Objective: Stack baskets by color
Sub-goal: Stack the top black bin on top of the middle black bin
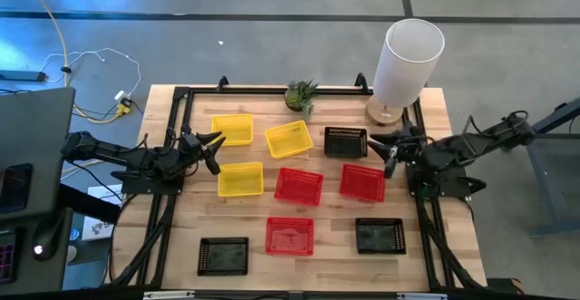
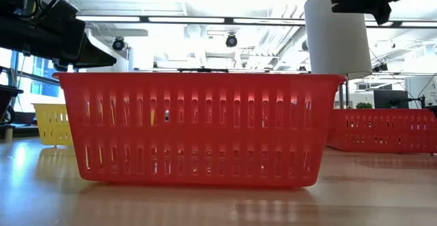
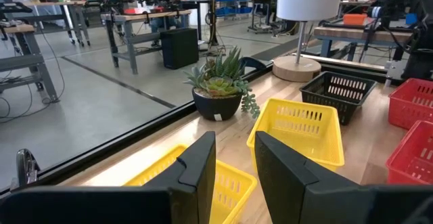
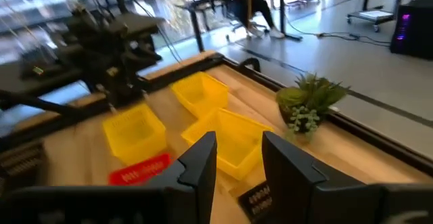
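**Ana:** Nearest the low camera stands a red basket (image 2: 199, 129), filling most of that view: slotted mesh walls, a thick rim, upright on the wooden table (image 2: 382, 199). What lies to its left?

**Ben:** From above, going left to right: the left gripper (image 1: 215, 142) hovers at nine o'clock on the table, its fingers parted and holding nothing. A black basket (image 1: 223, 256) sits at seven o'clock. Three yellow baskets follow: one (image 1: 233, 129) at eleven o'clock, one (image 1: 240, 179) just below it, and a tilted one (image 1: 289, 139) nearer the centre.

**Ana:** And the reds?

**Ben:** One (image 1: 298, 185) at the centre, the near one at six o'clock, a third (image 1: 362, 182) toward three o'clock. Two more black baskets: one (image 1: 345, 141) at one o'clock, one (image 1: 380, 236) at five o'clock. All nine lie single, apart, none stacked. The right gripper (image 1: 391, 142) hangs at three o'clock, fingers also apart and empty.

**Ana:** What do the wrist cameras add?

**Ben:** The left wrist shows the mesh floor and sloping walls of the tilted yellow basket, plus the green plant (image 3: 221, 85) in a dark pot at twelve o'clock. The overhead view alone gives the whole layout; the low view hides most baskets behind the red one. A white cylinder (image 1: 408, 62) stands at one o'clock.
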Robot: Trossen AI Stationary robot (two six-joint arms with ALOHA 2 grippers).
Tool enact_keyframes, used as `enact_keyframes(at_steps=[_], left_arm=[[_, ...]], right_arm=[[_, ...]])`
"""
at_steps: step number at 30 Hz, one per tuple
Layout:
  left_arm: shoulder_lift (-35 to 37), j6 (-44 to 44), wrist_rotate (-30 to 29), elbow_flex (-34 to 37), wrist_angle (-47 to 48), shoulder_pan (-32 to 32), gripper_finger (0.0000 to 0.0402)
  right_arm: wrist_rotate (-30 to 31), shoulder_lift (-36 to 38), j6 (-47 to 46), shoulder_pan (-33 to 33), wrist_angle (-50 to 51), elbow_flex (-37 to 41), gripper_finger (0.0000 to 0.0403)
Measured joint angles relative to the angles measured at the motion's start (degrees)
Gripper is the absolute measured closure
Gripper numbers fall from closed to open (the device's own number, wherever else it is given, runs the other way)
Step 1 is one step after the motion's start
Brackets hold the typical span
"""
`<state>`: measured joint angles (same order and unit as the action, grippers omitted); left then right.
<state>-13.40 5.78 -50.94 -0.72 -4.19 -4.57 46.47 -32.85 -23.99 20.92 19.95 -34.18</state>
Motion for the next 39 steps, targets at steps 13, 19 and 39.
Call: enact_keyframes(at_steps=[13, 19, 39], left_arm=[[0.0, 0.0, 0.0, 0.0, 0.0, 0.0, 0.031], [0.0, 0.0, 0.0, 0.0, 0.0, 0.0, 0.031], [0.0, 0.0, 0.0, 0.0, 0.0, 0.0, 0.031]], right_arm=[[-22.2, -15.3, 1.4, -19.1, 15.7, -10.8, 0.0295], [-34.0, -23.4, 6.4, -25.2, 15.6, -12.5, 0.0295], [-36.9, -47.9, 20.0, -26.6, 12.5, -17.6, 0.0193]])
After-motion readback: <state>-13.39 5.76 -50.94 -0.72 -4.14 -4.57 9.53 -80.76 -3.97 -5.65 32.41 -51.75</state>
